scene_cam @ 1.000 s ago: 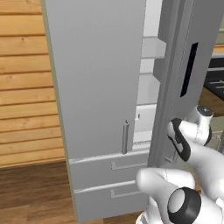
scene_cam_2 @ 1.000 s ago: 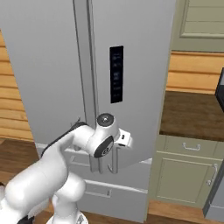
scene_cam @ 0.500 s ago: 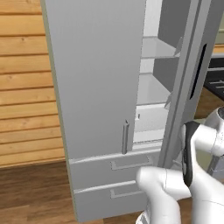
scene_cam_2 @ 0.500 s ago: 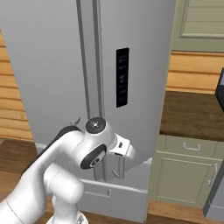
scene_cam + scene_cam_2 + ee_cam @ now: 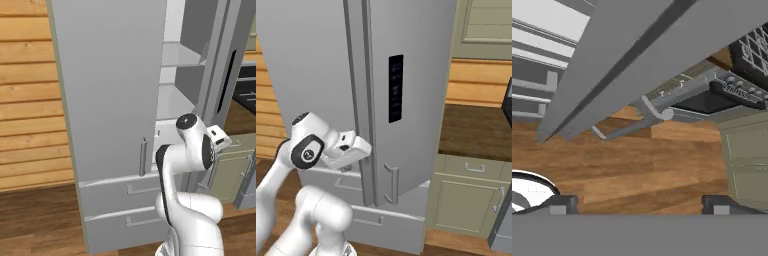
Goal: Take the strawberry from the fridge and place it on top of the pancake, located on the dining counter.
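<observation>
The fridge [image 5: 110, 90] stands tall and light grey in front of me. Its left door is closed. Its right door [image 5: 406, 100], with a dark control panel, is swung partly out, and pale shelves [image 5: 180, 55] show in the gap. My gripper [image 5: 363, 148] hovers beside that door's near edge, left of the bar handle [image 5: 391, 182]. In the hand view my gripper [image 5: 639, 205] is open, its fingertips [image 5: 562, 202] wide apart with nothing between them, and the door's lower edge and handle [image 5: 647, 112] lie ahead. The strawberry, the pancake and the dining counter are out of view.
Two fridge drawers [image 5: 125, 200] sit below the doors. To the right are panelled green cabinets [image 5: 471, 200] under a dark counter [image 5: 476, 130], and a black stove [image 5: 737, 90]. A wooden plank wall [image 5: 25, 100] is to the left, with wooden floor [image 5: 652, 170] underneath.
The right fridge door has swung further open. My gripper has opened wide, come off the door handle and drawn back to the left of the door's edge.
</observation>
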Controlling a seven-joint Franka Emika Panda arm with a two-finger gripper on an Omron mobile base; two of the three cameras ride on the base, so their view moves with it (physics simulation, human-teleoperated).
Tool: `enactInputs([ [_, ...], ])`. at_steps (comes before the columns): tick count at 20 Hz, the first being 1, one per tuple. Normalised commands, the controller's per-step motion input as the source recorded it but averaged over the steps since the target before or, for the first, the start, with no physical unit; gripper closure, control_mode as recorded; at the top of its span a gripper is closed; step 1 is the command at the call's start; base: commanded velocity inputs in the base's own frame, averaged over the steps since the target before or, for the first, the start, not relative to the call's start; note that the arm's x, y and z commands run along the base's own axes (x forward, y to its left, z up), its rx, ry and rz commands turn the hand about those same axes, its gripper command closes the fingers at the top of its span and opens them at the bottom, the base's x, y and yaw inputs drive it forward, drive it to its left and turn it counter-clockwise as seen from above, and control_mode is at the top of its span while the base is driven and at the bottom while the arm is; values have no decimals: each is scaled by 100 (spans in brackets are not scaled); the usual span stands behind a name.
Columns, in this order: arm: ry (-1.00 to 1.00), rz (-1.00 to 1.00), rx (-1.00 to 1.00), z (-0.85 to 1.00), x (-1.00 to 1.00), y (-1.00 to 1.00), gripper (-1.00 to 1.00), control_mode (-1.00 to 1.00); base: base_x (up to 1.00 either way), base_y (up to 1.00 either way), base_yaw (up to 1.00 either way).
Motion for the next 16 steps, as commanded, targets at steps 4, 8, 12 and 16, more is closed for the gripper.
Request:
enactInputs([
  [4,46,6,-69,21,45,100,-100,-100,0,0,0],
  [8,32,1,-55,-1,79,67,-100,-100,0,0,0],
  [12,24,-1,-35,0,83,13,-100,-100,0,0,0],
  [16,6,-21,14,4,71,-54,-100,-100,0,0,0],
])
